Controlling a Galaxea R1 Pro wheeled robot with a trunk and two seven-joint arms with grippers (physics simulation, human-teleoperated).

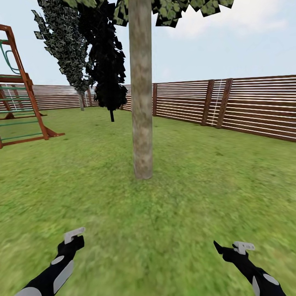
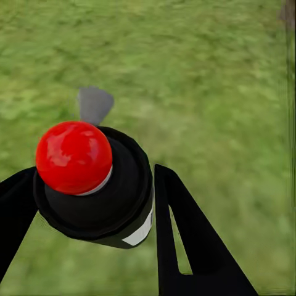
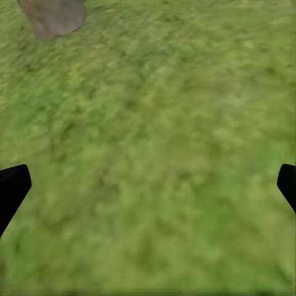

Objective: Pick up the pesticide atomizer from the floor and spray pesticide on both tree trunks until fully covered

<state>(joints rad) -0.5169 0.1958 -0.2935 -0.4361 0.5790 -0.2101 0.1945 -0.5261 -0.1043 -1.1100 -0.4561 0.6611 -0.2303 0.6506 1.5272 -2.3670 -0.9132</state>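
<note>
- Standing on the lawn (image 1: 172,213) facing a tree (image 1: 141,90) dead ahead: thick pale grey-brown trunk, bare, planted in the grass, patchy green leaf crown cut off at the top of the head view.
- No whitish speckles visible on that trunk from here, just plain mottled bark.
- Pesticide atomizer (image 2: 92,179) pinched in the left gripper (image 1: 73,241): black body with a shiny red knob facing the wrist camera, a grey piece poking out beyond it, black fingers (image 2: 185,234) pressed against it on both sides.
- In the head view, held low at the bottom left over the grass, well short of the trunk.
- Right gripper (image 1: 224,250) spread wide and holding nothing; just the two black fingertips (image 3: 12,188) at opposite edges of the right wrist view with grass between them.
- Base of the trunk peeking into a corner of that right wrist view.
- Behind: brown slatted fence (image 1: 246,105) running round the back and right, a dark thin-trunked tree (image 1: 107,61) just behind-left of the main trunk, a greyer leafy one (image 1: 65,45) further left.
- Wooden climbing frame (image 1: 20,94) with green rungs at far left.
</note>
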